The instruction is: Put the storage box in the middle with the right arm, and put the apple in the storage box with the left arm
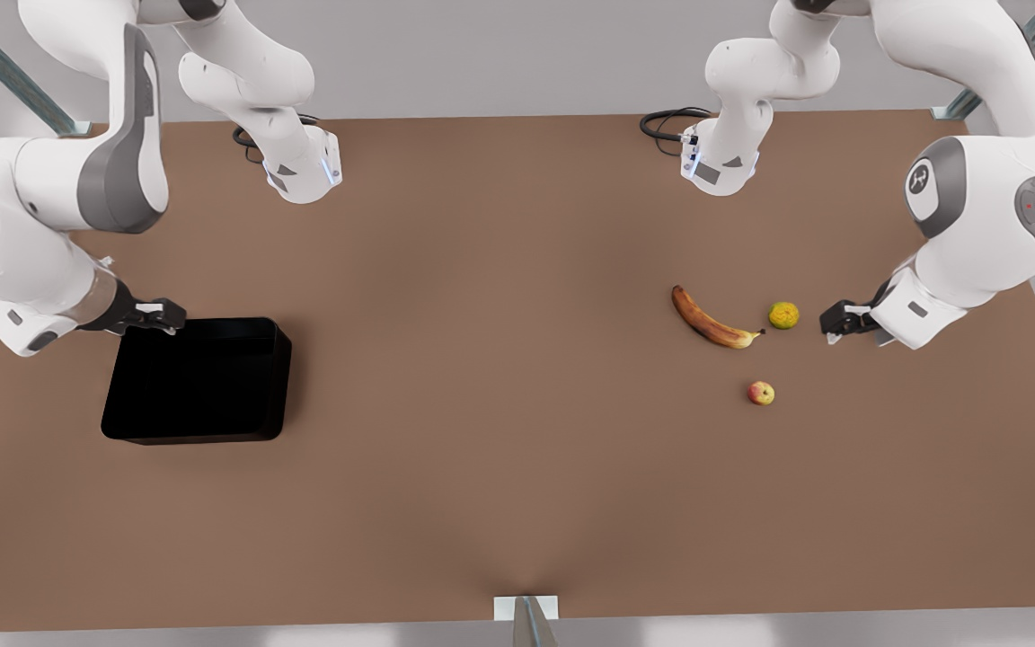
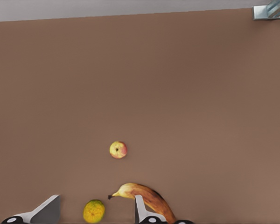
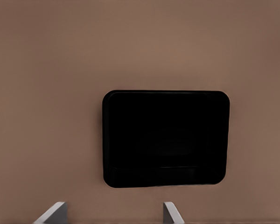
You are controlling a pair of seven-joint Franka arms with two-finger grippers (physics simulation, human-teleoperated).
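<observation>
Front view, storage box [image 1: 197, 381]: glossy black, shallow, lying on the brown worktop [image 1: 482, 449] toward the front view's left, well apart from the fruit.
Front view, right gripper [image 1: 161, 318]: at the box's far corner on the front view's left, over or just beside its rim; whether it touches cannot be told, nor how the jaws stand here.
Front view, apple [image 1: 761, 393]: small, red and yellow, alone on the worktop toward the front view's right, nearer the camera than the other fruit.
Front view, banana [image 1: 712, 322]: browned, lying flat, its tip near the yellow-green fruit [image 1: 783, 315].
Front view, left gripper [image 1: 834, 323]: low, just beside the yellow-green fruit on the front view's right, apart from the apple.
Left wrist view, fingers [image 2: 49, 210]: jaws spread, nothing between them but the yellow-green fruit [image 2: 94, 211] lying on the worktop below; the banana [image 2: 142, 195] runs behind the other finger.
Left wrist view, apple [image 2: 118, 150]: farther out, clear of both fingers.
Right wrist view, fingers [image 3: 53, 212]: jaws spread and empty.
Right wrist view, storage box [image 3: 165, 138]: just ahead of the fingers, apart from them, its interior dark.
</observation>
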